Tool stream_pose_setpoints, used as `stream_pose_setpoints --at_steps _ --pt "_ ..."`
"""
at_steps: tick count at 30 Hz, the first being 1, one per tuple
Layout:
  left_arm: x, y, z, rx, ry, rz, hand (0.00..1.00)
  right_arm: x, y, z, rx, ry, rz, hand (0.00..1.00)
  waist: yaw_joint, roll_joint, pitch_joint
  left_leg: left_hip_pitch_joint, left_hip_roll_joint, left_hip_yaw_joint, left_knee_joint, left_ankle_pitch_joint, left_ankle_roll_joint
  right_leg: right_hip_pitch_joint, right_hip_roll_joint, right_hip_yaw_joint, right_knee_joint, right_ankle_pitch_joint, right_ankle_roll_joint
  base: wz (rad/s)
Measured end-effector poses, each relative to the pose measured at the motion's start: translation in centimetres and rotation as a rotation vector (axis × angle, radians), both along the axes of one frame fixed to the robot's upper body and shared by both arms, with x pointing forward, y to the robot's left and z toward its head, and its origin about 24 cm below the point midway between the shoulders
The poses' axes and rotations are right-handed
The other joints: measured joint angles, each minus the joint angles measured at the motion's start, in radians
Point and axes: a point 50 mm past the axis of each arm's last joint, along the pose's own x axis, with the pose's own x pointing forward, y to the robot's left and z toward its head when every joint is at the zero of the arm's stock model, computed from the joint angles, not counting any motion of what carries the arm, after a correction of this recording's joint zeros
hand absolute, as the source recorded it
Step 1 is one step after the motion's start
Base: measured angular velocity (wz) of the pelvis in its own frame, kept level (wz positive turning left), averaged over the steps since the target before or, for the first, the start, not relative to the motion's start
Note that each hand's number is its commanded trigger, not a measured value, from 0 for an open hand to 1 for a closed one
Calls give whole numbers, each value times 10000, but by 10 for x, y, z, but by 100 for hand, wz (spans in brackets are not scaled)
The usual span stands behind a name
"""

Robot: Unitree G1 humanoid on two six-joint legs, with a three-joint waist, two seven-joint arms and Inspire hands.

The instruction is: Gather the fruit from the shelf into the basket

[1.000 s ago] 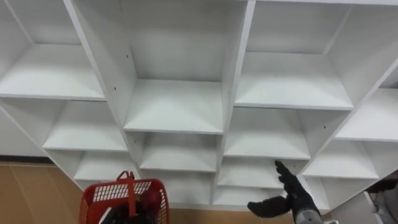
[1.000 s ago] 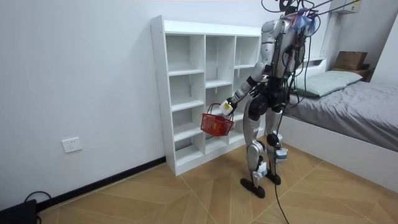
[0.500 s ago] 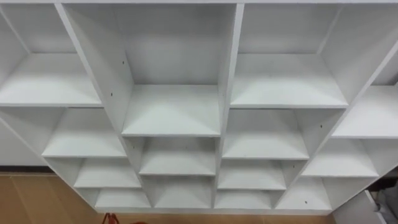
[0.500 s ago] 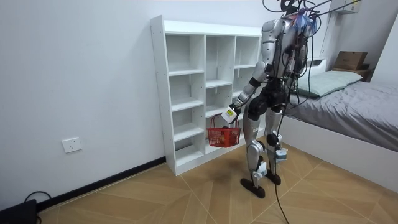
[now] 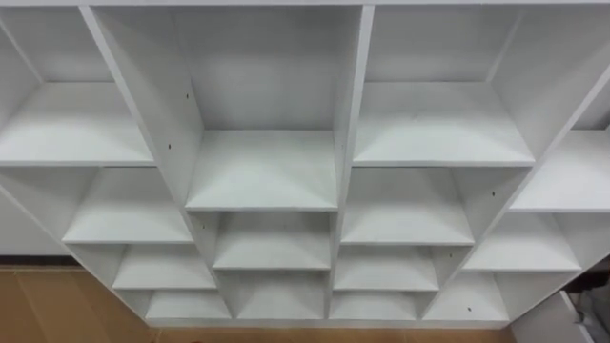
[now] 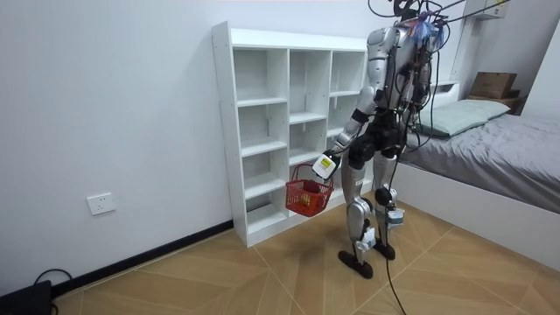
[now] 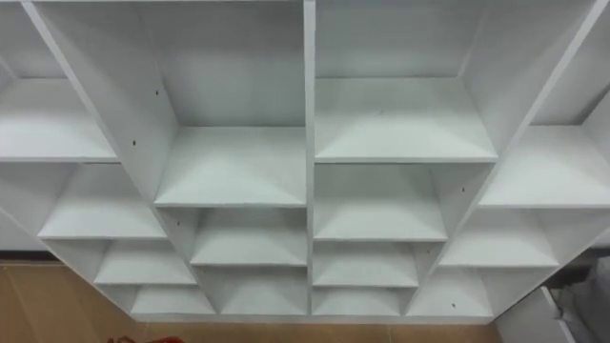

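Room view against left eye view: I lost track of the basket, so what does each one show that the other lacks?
The room view gives the robot standing before the shelves, its left hand holding the red basket low beside its leg, plus the bed and a wall socket. The left eye view gives the compartments from close up, with peg holes in the uprights. Both share the white shelf unit and the wood floor.

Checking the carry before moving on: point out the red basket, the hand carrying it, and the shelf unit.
red basket [image 6: 306, 199]: room view, its front mesh wall.
left hand [image 6: 325, 166]: room view, back of the hand, above the handle.
shelf unit [image 5: 262, 171]: left eye view, middle shelf board.
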Motion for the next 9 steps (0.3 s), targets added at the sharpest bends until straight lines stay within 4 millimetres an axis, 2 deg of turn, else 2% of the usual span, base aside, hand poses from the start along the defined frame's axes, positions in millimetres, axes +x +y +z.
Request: stream_pose_setpoints --at_steps 9 --pt "-17 -1 -4 35 972 -435 100 -2 6 -2 957 127 207 0 2 -15 6 52 -5 -3 7 -48 20 117 -2 -1 -7 -21 18 0"
